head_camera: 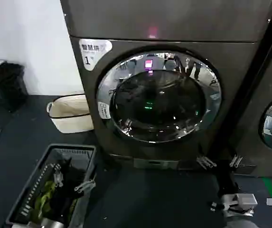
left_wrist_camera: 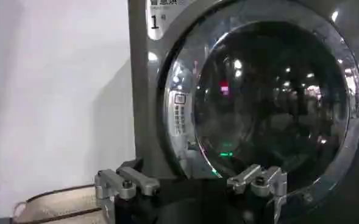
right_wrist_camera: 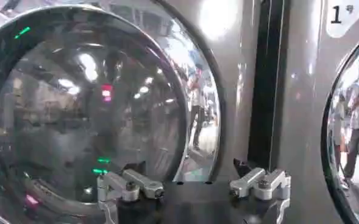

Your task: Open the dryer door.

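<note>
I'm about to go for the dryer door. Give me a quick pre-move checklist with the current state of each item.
1. Dryer door to open: ok, it is shut against the dryer.
2. Right end effector ready: ok, open and empty, low by the door's lower right rim, short of it.
3. Left end effector out of the way: ok, open and empty, low on the left above the basket.
4. Handle or latch side found: cannot tell, no handle stands out on the chrome rim.
5. Swing path: cannot tell, the basket stands on the floor front left.
</note>
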